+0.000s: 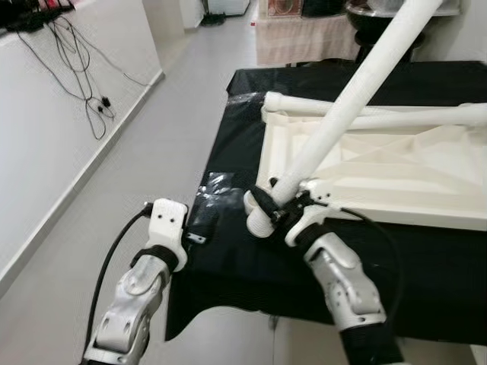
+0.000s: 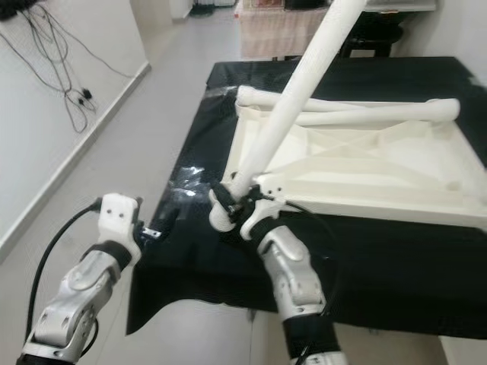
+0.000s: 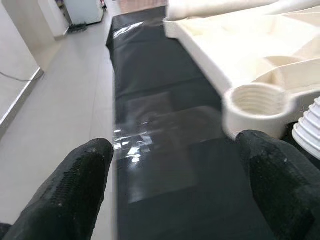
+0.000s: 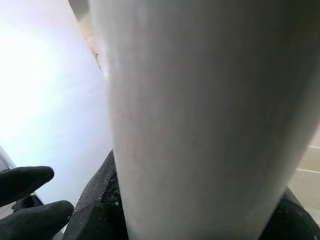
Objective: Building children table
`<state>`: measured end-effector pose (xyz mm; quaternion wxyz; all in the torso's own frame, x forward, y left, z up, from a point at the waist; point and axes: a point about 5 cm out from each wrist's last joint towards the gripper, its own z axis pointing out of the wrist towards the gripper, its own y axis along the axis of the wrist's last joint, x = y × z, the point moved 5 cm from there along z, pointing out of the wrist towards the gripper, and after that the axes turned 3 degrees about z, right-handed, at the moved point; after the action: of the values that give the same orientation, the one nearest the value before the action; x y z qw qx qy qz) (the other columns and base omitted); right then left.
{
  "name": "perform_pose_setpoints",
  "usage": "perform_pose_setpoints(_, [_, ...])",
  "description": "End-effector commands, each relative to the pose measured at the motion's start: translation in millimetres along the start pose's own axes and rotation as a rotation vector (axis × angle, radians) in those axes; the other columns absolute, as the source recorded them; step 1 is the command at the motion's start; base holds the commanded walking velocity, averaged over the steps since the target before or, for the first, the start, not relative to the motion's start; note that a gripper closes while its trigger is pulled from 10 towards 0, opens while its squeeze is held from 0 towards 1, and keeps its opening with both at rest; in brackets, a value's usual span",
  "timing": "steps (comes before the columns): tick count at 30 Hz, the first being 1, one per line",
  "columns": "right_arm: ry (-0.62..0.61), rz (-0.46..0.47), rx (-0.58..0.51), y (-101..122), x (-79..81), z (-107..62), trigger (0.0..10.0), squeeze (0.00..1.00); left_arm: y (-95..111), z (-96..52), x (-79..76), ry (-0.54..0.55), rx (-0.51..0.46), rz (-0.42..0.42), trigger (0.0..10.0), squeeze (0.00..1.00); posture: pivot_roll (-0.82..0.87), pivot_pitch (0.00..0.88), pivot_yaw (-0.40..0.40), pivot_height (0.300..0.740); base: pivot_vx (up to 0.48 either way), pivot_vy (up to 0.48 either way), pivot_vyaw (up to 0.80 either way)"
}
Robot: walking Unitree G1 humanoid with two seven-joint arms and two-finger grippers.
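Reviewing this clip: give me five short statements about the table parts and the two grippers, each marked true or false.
1. The right gripper is shut on a white table leg. True.
2. The left gripper also holds a leg. False: its jaws are open with nothing between them.
3. The upturned tabletop lies on a black cloth. True.
4. Two more legs lie on the tabletop. True.
5. The held leg lies flat on the cloth. False: it slants steeply upward, its threaded end beside the corner socket.
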<state>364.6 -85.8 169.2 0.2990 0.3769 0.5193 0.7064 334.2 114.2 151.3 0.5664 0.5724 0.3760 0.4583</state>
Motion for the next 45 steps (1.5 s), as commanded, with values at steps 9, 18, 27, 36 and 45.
perform_pose_setpoints(9, [0.011, 0.005, 0.001, -1, 1.4, 0.7, 10.0, 0.00, -7, -1.0, -0.3, 0.002, 0.018, 0.012, 10.0, 0.00, -0.06, 0.123, 0.058, 0.740, 0.000, -0.033, 0.00])
perform_pose_setpoints(18, [0.016, 0.002, 0.003, -1, 2.5, 0.4, 10.0, 0.00, -8, -1.5, 0.1, 0.002, 0.018, 0.002, 10.0, 0.00, -0.07, 0.117, 0.058, 0.740, 0.000, 0.000, 0.00])
perform_pose_setpoints(27, [0.038, -0.035, -0.018, 3, 6.5, 0.8, 10.0, 0.00, -9, -3.5, 0.5, 0.003, 0.018, 0.006, 10.0, 0.00, -0.05, 0.109, 0.070, 0.740, 0.000, 0.000, 0.00])
perform_pose_setpoints(36, [0.112, -0.095, -0.056, 28, 8.1, 6.9, 10.0, 0.00, -7, -12.7, -6.6, -0.048, 0.010, -0.003, 10.0, 0.00, -0.04, 0.120, 0.074, 0.740, 0.000, 0.000, 0.67])
perform_pose_setpoints(45, [0.154, -0.162, -0.083, 52, 10.3, 27.2, 10.0, 0.00, -5, -18.3, -8.0, -0.048, 0.015, 0.002, 10.0, 0.00, -0.02, 0.141, 0.058, 0.740, 0.000, 0.000, 0.28])
